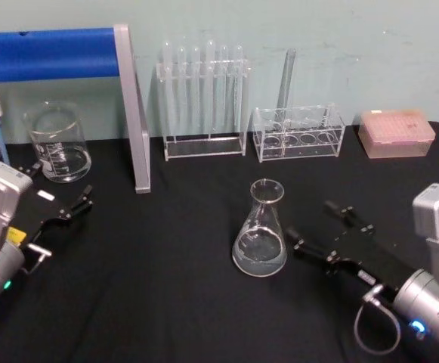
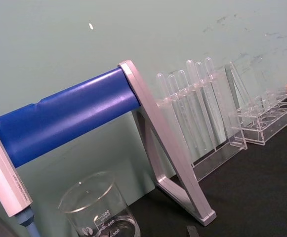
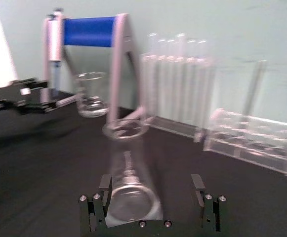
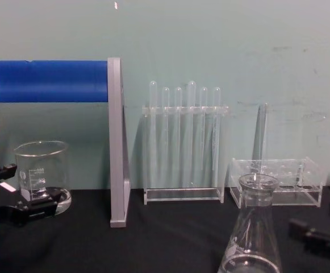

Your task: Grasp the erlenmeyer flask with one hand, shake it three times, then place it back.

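Erlenmeyer flask [image 1: 261, 229] stands upright on the black table [image 1: 166, 287], near the middle and a little right, just to the left of my right gripper [image 1: 319, 233]; its long axis is vertical, neck up; my right wrist view has the flask body between the spread, empty fingers, not yet touched. Clear glass, wide round base, narrow flared neck, a little clear liquid at the bottom; my left gripper [image 1: 66, 214] sits open and idle far left, by the beaker [image 1: 57, 142], so I judge the right arm much nearer for the grasp.
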Robot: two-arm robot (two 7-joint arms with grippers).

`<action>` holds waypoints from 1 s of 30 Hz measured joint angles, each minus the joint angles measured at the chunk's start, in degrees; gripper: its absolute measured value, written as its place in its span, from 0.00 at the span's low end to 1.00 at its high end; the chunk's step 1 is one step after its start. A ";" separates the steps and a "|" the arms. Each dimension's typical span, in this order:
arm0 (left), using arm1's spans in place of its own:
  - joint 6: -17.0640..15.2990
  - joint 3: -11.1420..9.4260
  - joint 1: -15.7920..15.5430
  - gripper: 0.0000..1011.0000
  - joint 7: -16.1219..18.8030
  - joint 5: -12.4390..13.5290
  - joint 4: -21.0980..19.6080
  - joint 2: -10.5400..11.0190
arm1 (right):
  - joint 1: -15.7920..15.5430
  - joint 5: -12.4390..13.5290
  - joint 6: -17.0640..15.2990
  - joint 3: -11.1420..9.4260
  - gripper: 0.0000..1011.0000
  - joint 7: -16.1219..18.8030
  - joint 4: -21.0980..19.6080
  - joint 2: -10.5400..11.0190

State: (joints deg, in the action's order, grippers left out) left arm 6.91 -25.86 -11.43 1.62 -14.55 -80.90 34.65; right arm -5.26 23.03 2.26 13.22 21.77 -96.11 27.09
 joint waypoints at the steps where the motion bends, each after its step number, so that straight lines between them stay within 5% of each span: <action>1: 0.00 0.00 0.00 0.99 0.00 0.00 0.00 0.00 | -0.04 -0.05 0.00 -0.35 0.99 -0.51 0.01 -0.06; 11: 0.00 0.00 0.00 0.99 0.00 0.00 0.00 0.00 | 3.76 -5.41 1.57 -3.83 0.99 -8.47 5.44 -3.76; 22: 0.00 0.00 0.00 0.99 0.00 0.00 0.00 0.00 | 10.28 -12.61 4.32 -3.34 0.99 -12.50 14.11 -7.20; 30: 0.00 0.00 0.00 0.99 0.00 0.00 0.00 0.00 | 11.45 -16.00 5.22 -2.84 0.99 -13.10 16.40 -8.25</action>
State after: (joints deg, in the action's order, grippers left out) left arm 6.91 -25.86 -11.43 1.62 -14.55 -80.90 34.65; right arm 6.20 7.03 7.48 10.38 8.67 -79.71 18.84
